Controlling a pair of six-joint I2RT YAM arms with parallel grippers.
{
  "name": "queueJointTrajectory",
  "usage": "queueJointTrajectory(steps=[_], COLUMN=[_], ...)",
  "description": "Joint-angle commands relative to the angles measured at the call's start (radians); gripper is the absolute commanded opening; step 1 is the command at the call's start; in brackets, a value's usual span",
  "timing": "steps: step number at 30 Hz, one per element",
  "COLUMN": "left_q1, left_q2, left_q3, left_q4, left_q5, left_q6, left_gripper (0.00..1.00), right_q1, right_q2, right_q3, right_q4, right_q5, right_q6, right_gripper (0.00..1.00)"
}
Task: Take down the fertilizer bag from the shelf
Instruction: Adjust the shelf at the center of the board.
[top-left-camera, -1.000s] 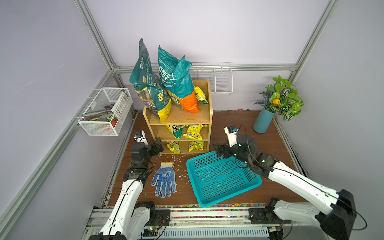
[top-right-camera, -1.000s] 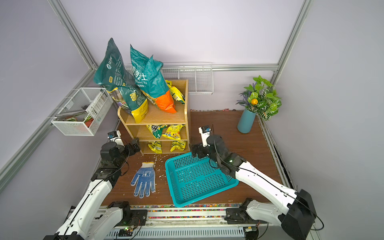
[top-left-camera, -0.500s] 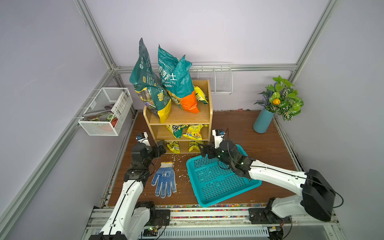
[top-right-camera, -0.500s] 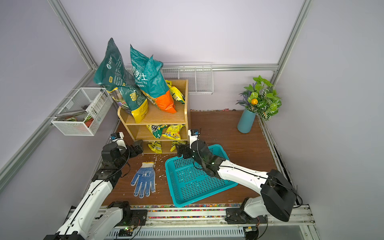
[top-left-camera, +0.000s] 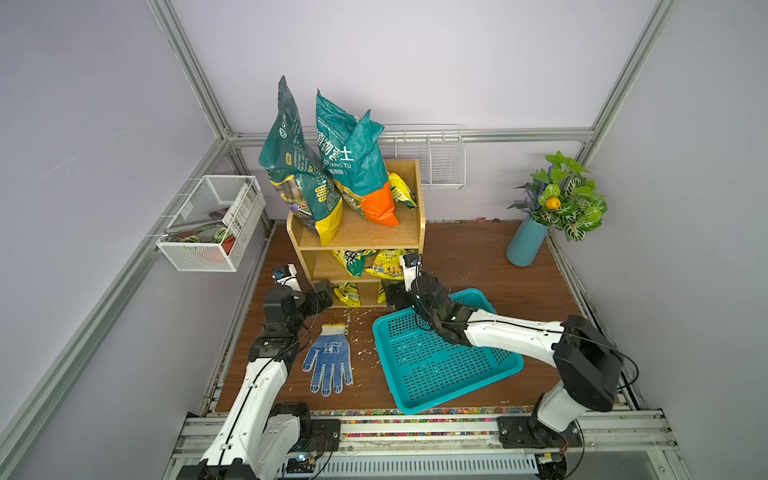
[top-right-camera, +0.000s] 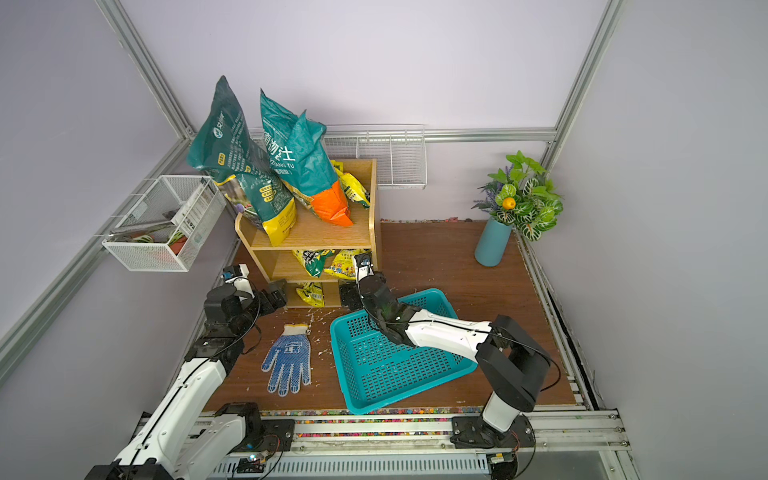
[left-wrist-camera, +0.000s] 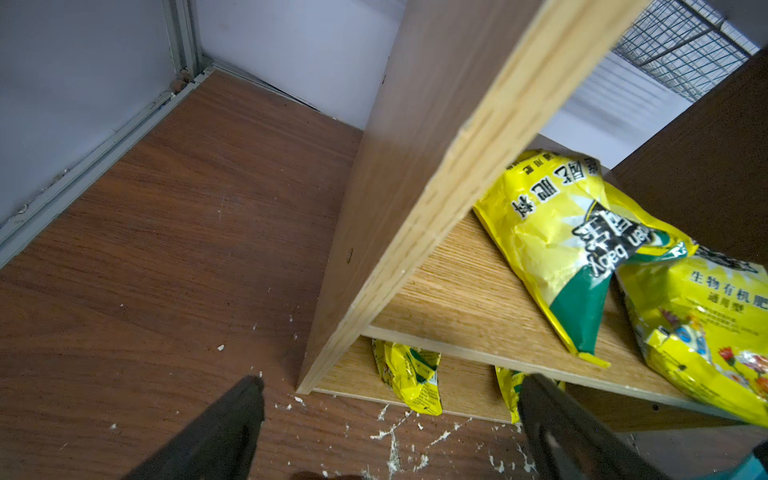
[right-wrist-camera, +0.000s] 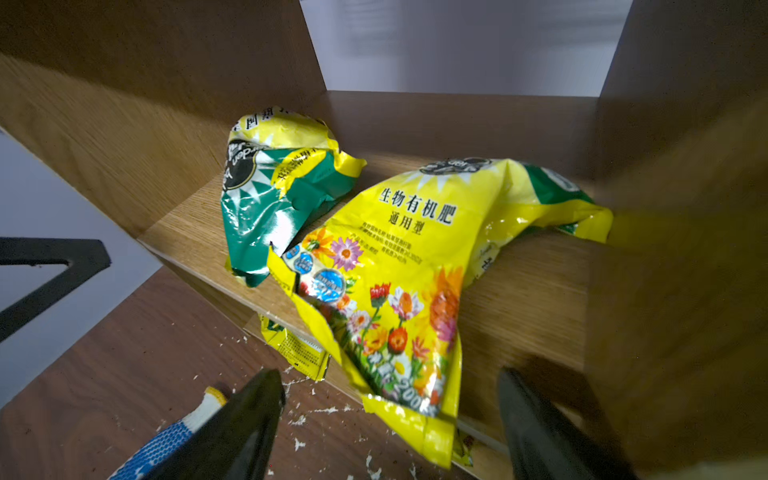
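Yellow fertilizer bag (right-wrist-camera: 395, 291) lies centre frame on the middle tier of the shelf (right-wrist-camera: 519, 299), 1 corner overhanging; right gripper (right-wrist-camera: 388, 376) gapes wide either side of that corner, lower centre; left gripper (left-wrist-camera: 390, 381) wide, empty; the thin film may slip free, or dragging may snag the neighbouring bag (right-wrist-camera: 274, 187).

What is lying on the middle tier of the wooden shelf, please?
Two crumpled bags lie on the middle tier: a green-and-yellow bag and a yellow flower-printed bag, whose end hangs over the front edge. Anything beneath them is covered.
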Motion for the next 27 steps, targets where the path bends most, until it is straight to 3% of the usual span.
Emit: queueJointTrajectory(steps=[1, 6, 13, 23, 27], left_q1=[-0.005, -0.005, -0.005, -0.005, -0.005], left_q2=[0.006, 0.011, 0.033, 0.025, 0.027], left_q3=[0.002, -0.003, 0.002, -0.003, -0.002], left_q4=[0.016, 0.021, 0.017, 0.003, 0.001], left_q5=[0.005, 0.003, 0.022, 0.009, 0.009], left_q6=[-0.009, -0.011, -0.021, -0.017, -0.017], left_gripper=[1.0, 1.0, 1.0, 1.0, 1.0], right_q1=[-0.016, -0.057, -0.258, -0.394, -0.413], right_q2=[0.019, -0.005, -0.036, 0.01, -0.002], right_q3=[0.018, 0.0, -0.067, -0.012, 0.013], right_q4=[0.046, 0.03, 0.058, 0.02, -0.006], right_q5=[0.055, 0.09, -0.117, -0.235, -0.346], right_q6=[-0.034, -0.052, 0.076, 0.07, 0.084], right_gripper=[0.81, 0.77, 0.77, 0.77, 0.76])
